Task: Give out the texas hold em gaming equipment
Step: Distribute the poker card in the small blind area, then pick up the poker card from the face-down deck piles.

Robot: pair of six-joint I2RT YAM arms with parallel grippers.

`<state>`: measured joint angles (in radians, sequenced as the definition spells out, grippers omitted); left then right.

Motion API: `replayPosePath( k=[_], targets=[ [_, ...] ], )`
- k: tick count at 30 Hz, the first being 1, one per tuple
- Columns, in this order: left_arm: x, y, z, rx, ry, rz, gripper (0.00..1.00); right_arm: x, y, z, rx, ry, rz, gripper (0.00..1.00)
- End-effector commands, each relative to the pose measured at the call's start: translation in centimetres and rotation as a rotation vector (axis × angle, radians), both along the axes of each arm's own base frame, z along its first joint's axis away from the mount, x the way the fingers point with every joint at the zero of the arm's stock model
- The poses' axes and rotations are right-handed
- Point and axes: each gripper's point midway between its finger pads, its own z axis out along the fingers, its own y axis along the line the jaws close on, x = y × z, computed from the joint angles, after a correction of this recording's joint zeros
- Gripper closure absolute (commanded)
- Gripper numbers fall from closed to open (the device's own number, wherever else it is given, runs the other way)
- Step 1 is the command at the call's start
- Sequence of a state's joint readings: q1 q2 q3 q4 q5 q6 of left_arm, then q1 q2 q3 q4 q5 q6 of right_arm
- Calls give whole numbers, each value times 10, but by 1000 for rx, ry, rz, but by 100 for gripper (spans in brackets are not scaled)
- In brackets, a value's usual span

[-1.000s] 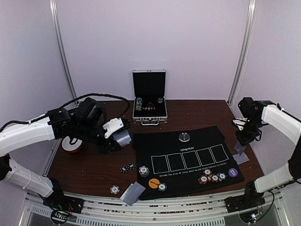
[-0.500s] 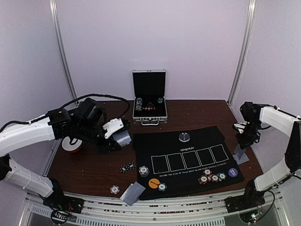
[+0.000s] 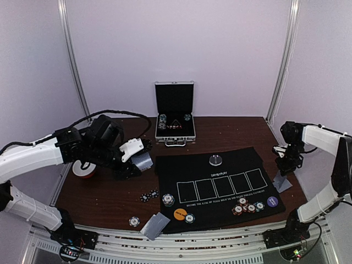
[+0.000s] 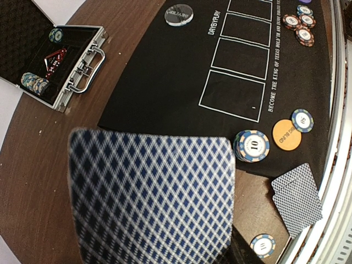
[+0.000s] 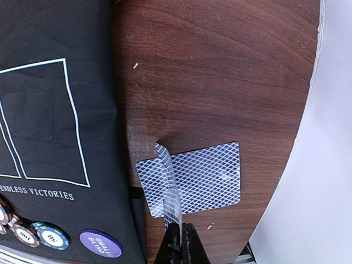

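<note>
Both arms gripping blue-lattice-backed cards.
Left gripper (image 3: 136, 164) clamped on a card stack (image 4: 154, 198), backs white with a blue diamond lattice, held above the table's (image 3: 110, 192) left half just off the mat's (image 3: 181, 165) far-left corner. Right gripper (image 5: 179, 234) pinched tight on a single card (image 5: 168, 187), edge-on and bowed, over one end of a flat card (image 5: 203, 179) lying near the table's right edge. Table is dark brown wood, mat is black with white card outlines, walls (image 3: 176, 44) are pale lilac.
</note>
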<state>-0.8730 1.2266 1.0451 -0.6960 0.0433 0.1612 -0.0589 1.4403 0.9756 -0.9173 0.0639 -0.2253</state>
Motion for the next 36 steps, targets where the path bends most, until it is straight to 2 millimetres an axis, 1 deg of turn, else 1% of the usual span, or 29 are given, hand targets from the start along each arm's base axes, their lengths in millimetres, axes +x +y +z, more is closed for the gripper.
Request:
replayPosePath(
  k=[1, 6, 8, 13, 17, 22, 23, 25, 30, 32, 34, 36],
  targets=[
    [5, -5, 12, -40, -54, -9, 56, -10, -8, -8, -30, 45, -13, 100],
    [5, -5, 12, -41, -54, -9, 56, -11, -16, -9, -79, 50, -20, 100],
    [5, -5, 12, -41, -54, -9, 56, -11, -18, -10, -90, 53, -23, 93],
    [5, -5, 12, -40, -54, -8, 56, -9, -20, -12, -98, 61, -29, 86],
    [5, -4, 13, -42, -55, -9, 56, -11, -26, -14, -131, 79, -39, 81],
    [4, -4, 14, -46, -57, -10, 56, -10, -38, -11, -201, 76, -50, 65],
    [4, -4, 13, -45, -57, -9, 56, -9, -39, -9, -210, 68, -51, 58],
    [4, -3, 13, -44, -57, -9, 56, -6, -43, -7, -231, 51, -52, 49],
    [4, -4, 13, -46, -55, -10, 56, 3, -53, 6, -292, 6, -61, 38],
    [3, -4, 14, -49, -56, -10, 56, 11, -54, 15, -297, -33, -74, 26],
    [3, -4, 14, -49, -55, -11, 56, 24, -51, 30, -291, -101, -99, 2],
    [3, -5, 14, -50, -53, -15, 56, 40, -38, 51, -256, -185, -105, 0]
  ],
)
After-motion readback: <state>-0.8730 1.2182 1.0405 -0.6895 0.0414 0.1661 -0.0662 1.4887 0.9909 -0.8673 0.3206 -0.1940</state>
